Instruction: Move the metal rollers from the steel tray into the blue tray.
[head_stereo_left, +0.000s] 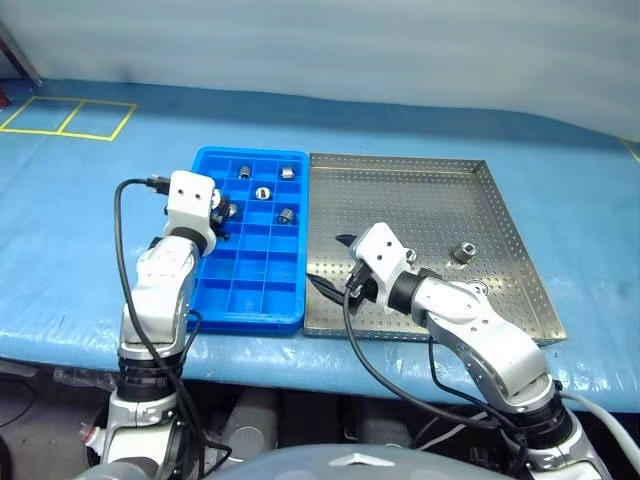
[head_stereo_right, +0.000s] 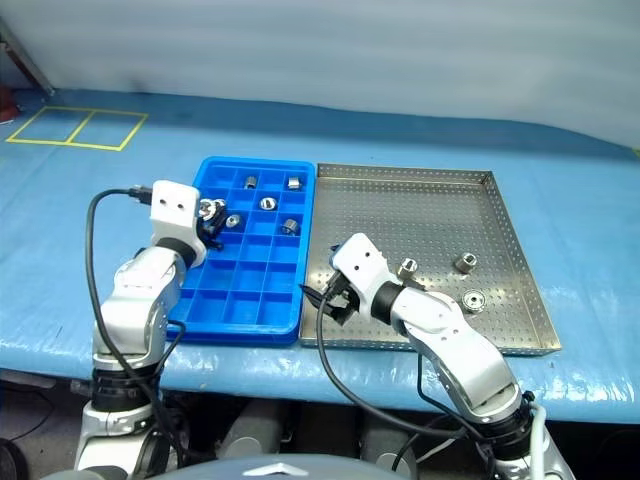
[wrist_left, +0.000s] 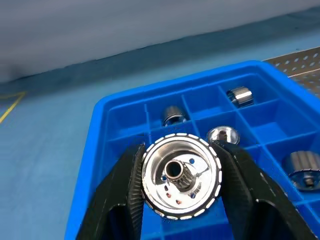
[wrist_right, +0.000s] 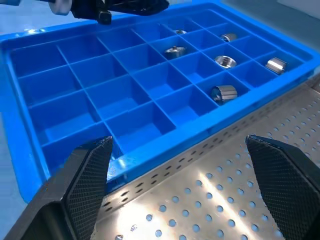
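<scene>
Rollers (head_stereo_left: 263, 193) lie in the blue tray's (head_stereo_left: 250, 310) far compartments; others (head_stereo_left: 463, 251) rest on the steel tray (head_stereo_left: 420, 190), both trays side by side on the counter (head_stereo_left: 80, 250). Left wrist view: left claw (wrist_left: 180, 177) pinches one roller (wrist_left: 181, 176) over the blue tray. Right wrist view: right claw (wrist_right: 177, 160) spread wide, empty, at the trays' shared edge.

Bright, even overhead lighting; soft shadows. Glare patches on the steel tray (wrist_right: 210, 200) and blue table cover (head_stereo_left: 80, 300). Wrist-view foregrounds slightly soft.
</scene>
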